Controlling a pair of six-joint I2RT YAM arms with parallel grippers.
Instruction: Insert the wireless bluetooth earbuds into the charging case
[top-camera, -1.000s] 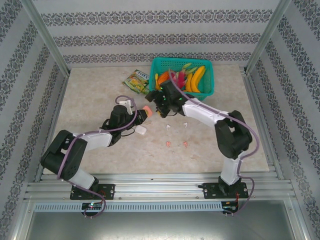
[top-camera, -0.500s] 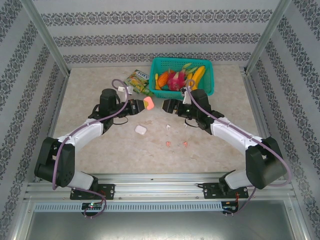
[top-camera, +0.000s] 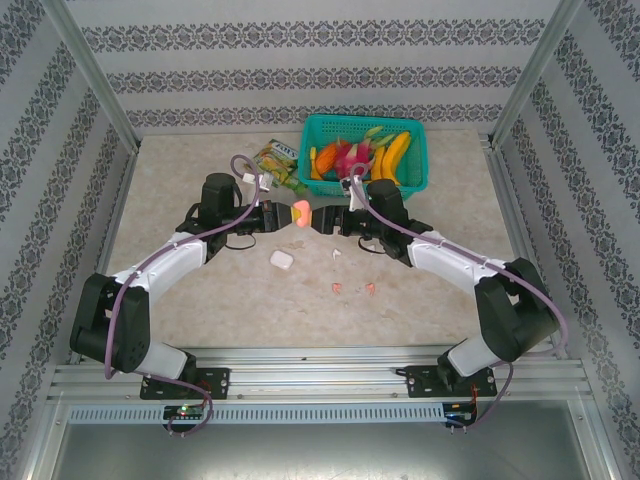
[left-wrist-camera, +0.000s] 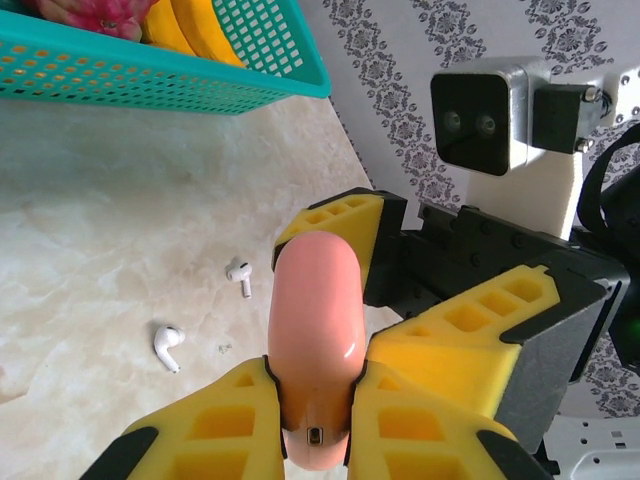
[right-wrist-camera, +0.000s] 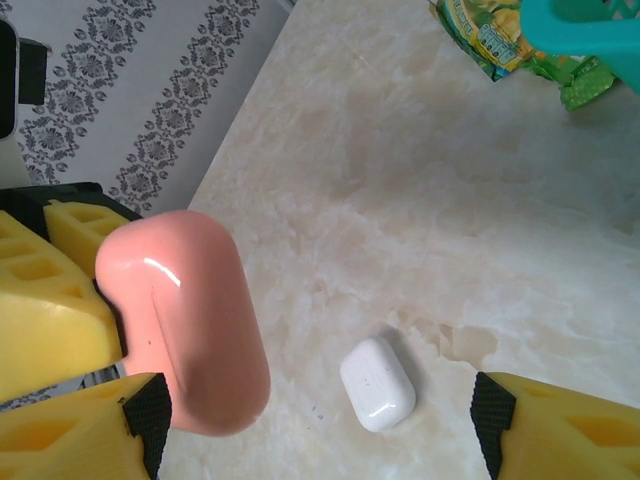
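Observation:
My left gripper (top-camera: 290, 213) (left-wrist-camera: 315, 385) is shut on a pink charging case (top-camera: 300, 211) (left-wrist-camera: 316, 320) (right-wrist-camera: 185, 320), held closed above the table. My right gripper (top-camera: 325, 221) (right-wrist-camera: 320, 440) is open and faces it, with the case's free end beside one of its yellow fingers (left-wrist-camera: 340, 228). A white charging case (top-camera: 281, 259) (right-wrist-camera: 378, 383) lies closed on the table below. Two white earbuds (top-camera: 336, 253) (top-camera: 371, 248) (left-wrist-camera: 240, 273) (left-wrist-camera: 168, 346) lie loose, and two pink earbuds (top-camera: 338, 288) (top-camera: 370, 288) lie nearer the front.
A teal basket (top-camera: 415, 185) (left-wrist-camera: 150, 85) of toy fruit stands at the back. A green snack packet (top-camera: 273, 163) (right-wrist-camera: 500, 45) lies to its left. Patterned walls and metal posts close in the table on three sides.
The left gripper has lifted the pink case up off the table. The right gripper swung away, then came in from the right to the case's free end.

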